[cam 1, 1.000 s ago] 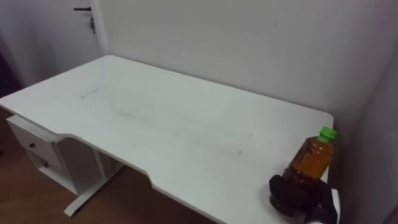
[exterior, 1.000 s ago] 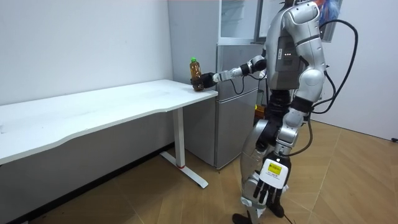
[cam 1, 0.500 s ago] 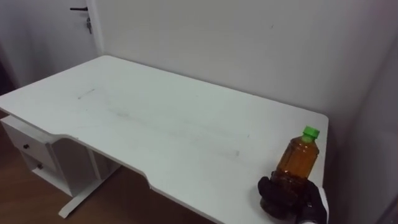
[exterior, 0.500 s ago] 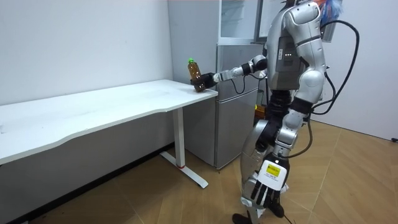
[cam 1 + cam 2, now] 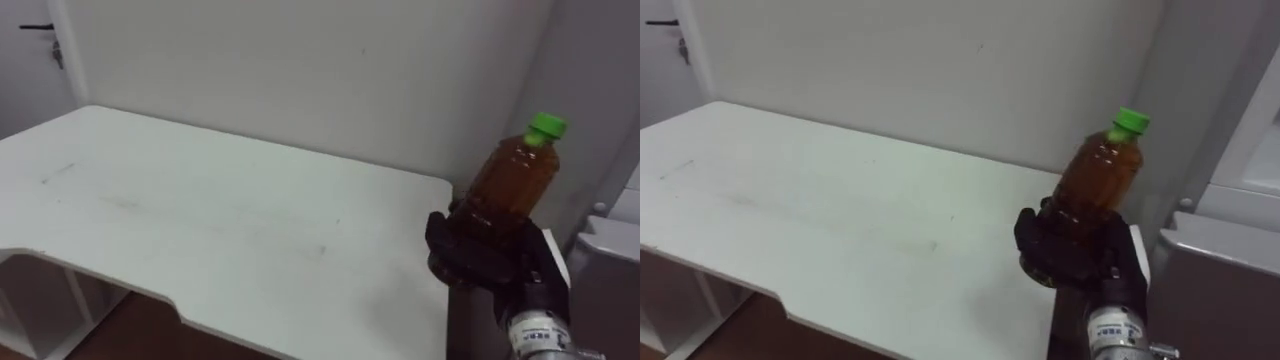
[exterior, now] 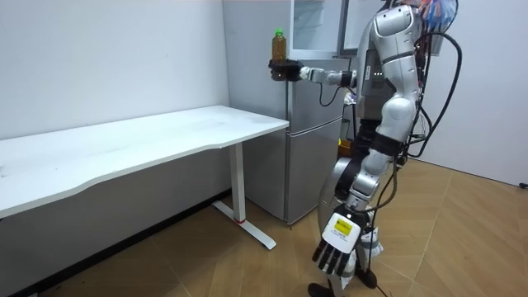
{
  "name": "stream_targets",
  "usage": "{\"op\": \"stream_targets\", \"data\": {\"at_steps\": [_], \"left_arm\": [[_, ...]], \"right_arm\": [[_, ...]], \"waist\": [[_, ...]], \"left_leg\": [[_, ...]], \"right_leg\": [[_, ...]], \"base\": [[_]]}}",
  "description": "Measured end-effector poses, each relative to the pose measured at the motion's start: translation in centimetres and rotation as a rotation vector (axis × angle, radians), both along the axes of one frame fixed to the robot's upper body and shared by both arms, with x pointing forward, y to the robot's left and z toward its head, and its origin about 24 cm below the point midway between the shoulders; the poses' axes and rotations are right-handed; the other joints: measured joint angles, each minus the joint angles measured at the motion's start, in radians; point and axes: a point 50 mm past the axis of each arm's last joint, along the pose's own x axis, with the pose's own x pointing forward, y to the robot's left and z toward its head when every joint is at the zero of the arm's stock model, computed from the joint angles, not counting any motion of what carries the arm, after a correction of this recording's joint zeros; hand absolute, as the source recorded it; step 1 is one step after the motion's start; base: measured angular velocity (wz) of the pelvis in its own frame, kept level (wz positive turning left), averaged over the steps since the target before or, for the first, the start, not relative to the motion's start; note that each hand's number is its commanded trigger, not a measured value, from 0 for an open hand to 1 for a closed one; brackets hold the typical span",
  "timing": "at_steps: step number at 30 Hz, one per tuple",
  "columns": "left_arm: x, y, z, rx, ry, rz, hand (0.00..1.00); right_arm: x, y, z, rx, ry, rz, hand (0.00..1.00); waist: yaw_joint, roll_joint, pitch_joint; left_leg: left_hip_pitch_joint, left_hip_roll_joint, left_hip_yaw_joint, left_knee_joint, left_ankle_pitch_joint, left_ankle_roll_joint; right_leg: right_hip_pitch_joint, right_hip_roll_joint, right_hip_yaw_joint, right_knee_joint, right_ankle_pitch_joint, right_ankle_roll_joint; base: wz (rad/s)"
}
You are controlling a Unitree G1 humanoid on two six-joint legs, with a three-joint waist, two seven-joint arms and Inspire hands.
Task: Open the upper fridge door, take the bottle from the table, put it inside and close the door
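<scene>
1. Left eye view: my right hand (image 5: 480,262) is wrapped round the lower half of the amber bottle (image 5: 510,185), which stands upright above the white table's (image 5: 200,220) end.
2. Room view: the bottle is high up, beside the fridge (image 6: 318,148). My left hand (image 6: 334,247) hangs low, fingers relaxed.

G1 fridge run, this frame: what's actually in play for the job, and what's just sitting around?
In play:
- bottle, gripped in the right hand, lifted clear of the table
- fridge

Just around:
- white table
- door
- left hand, hanging idle at the robot's side
</scene>
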Motion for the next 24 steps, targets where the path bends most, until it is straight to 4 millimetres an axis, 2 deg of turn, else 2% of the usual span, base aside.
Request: {"op": "stream_targets", "data": {"at_steps": [3,5,8,10,14,16,20,24], "left_arm": [[-0.2,0.3,0.1,0.006,-0.002,0.017,0.00],[0.0,0.5,0.2,0.011,-0.016,0.032,0.00],[-0.4,0.8,0.3,0.019,-0.015,0.056,0.00],[-1.0,1.3,0.4,0.031,-0.012,0.089,0.00],[-1.9,1.8,0.4,0.044,0.005,0.142,0.00],[-2.4,1.9,0.5,0.060,0.013,0.160,0.00],[-2.7,2.4,0.7,0.080,0.001,0.193,0.00],[-2.8,2.4,0.7,0.081,0.005,0.194,0.00]], "right_arm": [[-0.7,0.1,0.5,-0.039,-0.039,0.030,1.00],[-1.2,0.1,0.9,-0.034,-0.057,0.045,1.00],[-1.8,0.2,2.0,-0.037,-0.107,0.074,1.00],[-2.2,-0.2,3.2,-0.064,-0.154,0.086,1.00],[-2.9,-2.3,5.8,-0.107,-0.254,0.000,1.00],[-3.4,-3.9,7.5,-0.135,-0.332,-0.102,1.00],[-4.4,-6.1,9.6,-0.145,-0.430,-0.246,1.00],[-5.2,-7.3,10.7,-0.146,-0.489,-0.339,1.00]], "waist": [[-0.005,-0.006,-0.0047],[-0.006,-0.006,-0.0043],[-0.029,0.001,-0.0010],[-0.042,0.002,-0.0018],[-0.048,0.001,-0.0061],[-0.061,-0.001,-0.0092],[-0.091,-0.014,-0.0163],[-0.120,-0.021,-0.0119]], "left_leg": [[0.010,0.005,0.016,0.001,-0.004,0.001],[0.010,0.008,0.025,0.000,-0.005,0.003],[0.013,0.008,0.026,0.005,-0.008,0.008],[0.026,0.008,0.035,0.002,-0.010,0.010],[0.047,0.008,0.054,-0.009,-0.010,0.011],[0.062,0.008,0.069,-0.020,-0.010,0.011],[0.066,0.004,0.070,-0.028,-0.008,0.009],[0.094,0.007,0.081,-0.037,-0.011,0.004]], "right_leg": [[0.002,0.003,0.016,0.000,0.005,0.000],[0.003,0.004,0.020,0.000,0.011,0.000],[0.016,0.003,0.023,-0.001,0.016,0.003],[0.016,0.002,0.032,-0.001,0.018,0.004],[0.016,0.000,0.058,-0.001,0.018,0.004],[0.019,0.001,0.075,-0.005,0.017,0.006],[0.022,0.008,0.085,-0.018,0.019,0.007],[0.051,0.013,0.090,-0.034,0.018,0.006]], "base": [[-0.15],[-0.09],[0.00],[-0.10],[-0.22],[-0.19],[-0.07],[-0.06]]}}
